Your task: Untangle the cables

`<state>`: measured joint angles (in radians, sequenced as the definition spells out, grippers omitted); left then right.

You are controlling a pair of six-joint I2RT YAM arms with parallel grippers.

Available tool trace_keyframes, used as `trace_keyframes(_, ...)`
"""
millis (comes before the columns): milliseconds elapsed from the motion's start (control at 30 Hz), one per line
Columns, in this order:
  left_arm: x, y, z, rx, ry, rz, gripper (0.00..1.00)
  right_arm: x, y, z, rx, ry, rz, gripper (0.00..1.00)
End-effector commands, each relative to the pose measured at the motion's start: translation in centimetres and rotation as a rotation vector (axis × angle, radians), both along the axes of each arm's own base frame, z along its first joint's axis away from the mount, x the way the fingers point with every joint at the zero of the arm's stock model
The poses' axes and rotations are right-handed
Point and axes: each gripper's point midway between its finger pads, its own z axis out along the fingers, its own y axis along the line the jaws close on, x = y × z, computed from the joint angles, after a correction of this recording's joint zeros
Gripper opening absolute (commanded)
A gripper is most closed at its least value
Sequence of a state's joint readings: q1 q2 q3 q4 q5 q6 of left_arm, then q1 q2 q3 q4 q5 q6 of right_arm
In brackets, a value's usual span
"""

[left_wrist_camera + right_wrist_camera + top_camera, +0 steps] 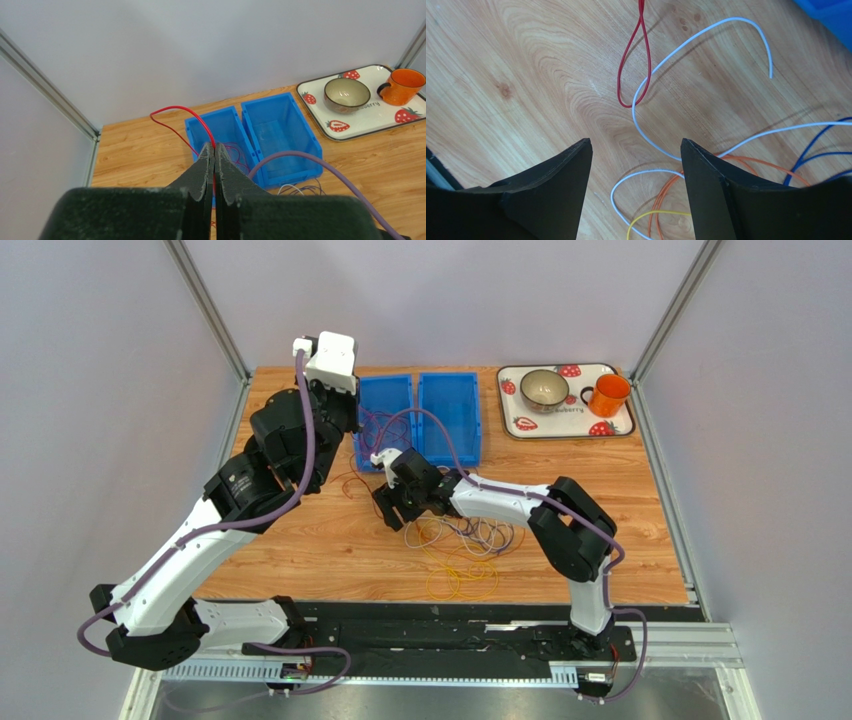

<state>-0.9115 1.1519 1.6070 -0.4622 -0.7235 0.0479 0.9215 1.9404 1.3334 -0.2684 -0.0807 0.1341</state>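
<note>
Lifting further with the left gripper [214, 149] carries the main risk. It is clenched on the red cable [172, 112], which arcs above the pinch and trails down past the left blue bin [191, 131]. In the right wrist view the low loop of this cable crosses the white cable [706, 32]; whether it hooks it cannot be told. If it does, a pull probably drags the white strand along and tightens the knot instead of freeing it. A thin cable can also slip from a narrow pinch under tension.

The right gripper [636, 145] is released, its jaws spread wide and low over the table, holding nothing. Closing here could trap several strands at once, since the white cable, the orange cable [666, 192] and the yellow cable [651, 216] lie close together, with the blue cable [811, 145] just beside them.

The table [300, 540] is smooth wood-grain board, so loose loops likely slide rather than stay put. Pale panels and metal frame posts [205, 305] enclose it. At the far right corner a tray [625, 425] holds a bowl [544, 388] and an orange mug [608, 395], well apart from the cables.
</note>
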Motion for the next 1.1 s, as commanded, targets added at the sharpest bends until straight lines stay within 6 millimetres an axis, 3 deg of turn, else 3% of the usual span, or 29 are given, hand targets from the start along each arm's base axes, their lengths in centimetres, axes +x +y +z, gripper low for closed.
trace_keyframes(0,-0.1,0.3,0.3,-0.012,-0.009,0.006,0.00,1.3,2.1,0.3,0.032,-0.074,0.069,0.70)
trace_keyframes(233,0.1,0.0,0.1,0.000,-0.005,0.002,0.00,1.5,2.4,-0.4,0.033,-0.086,0.084,0.66)
trace_keyframes(333,0.2,0.0,0.1,0.006,-0.007,0.007,0.00,1.4,2.2,-0.5,0.036,-0.083,0.076,0.51)
trace_keyframes(433,0.4,0.0,0.2,0.014,-0.009,0.012,0.00,0.9,1.8,-0.1,0.047,-0.081,0.080,0.26)
trace_keyframes(467,0.4,-0.1,0.3,0.014,-0.009,0.013,0.00,0.6,1.7,0.0,0.052,-0.080,0.083,0.10)
trace_keyframes(500,0.5,-0.2,0.1,0.015,-0.006,0.012,0.00,0.5,1.5,0.1,0.051,-0.079,0.086,0.02)
trace_keyframes(633,0.8,-0.4,0.1,0.016,-0.005,0.021,0.00,-0.4,0.8,1.7,0.069,-0.082,0.107,0.00)
trace_keyframes(667,0.9,-0.5,0.1,0.016,-0.004,0.022,0.00,-0.8,0.9,3.6,0.104,-0.090,0.124,0.00)
trace_keyframes(733,1.1,-0.6,0.0,0.016,0.000,0.027,0.00,-1.8,0.8,5.3,0.138,-0.087,0.155,0.00)
trace_keyframes(767,1.2,-0.9,-0.2,0.017,0.003,0.025,0.00,-2.5,1.0,8.0,0.197,-0.097,0.185,0.00)
trace_keyframes(833,1.4,-1.0,-0.3,0.013,0.006,0.028,0.00,-3.8,1.2,10.4,0.249,-0.078,0.220,0.00)
trace_keyframes(867,1.6,-1.2,-0.4,0.014,0.011,0.030,0.00,-4.8,1.5,13.1,0.313,-0.080,0.269,0.00)
trace_keyframes(1000,2.1,-1.8,-0.8,0.016,0.023,0.026,0.00,-8.2,1.2,17.9,0.424,-0.033,0.393,0.00)
trace_keyframes(1067,2.5,-2.1,-1.1,0.026,0.030,0.030,0.00,-9.6,0.9,19.3,0.460,-0.015,0.447,0.00)
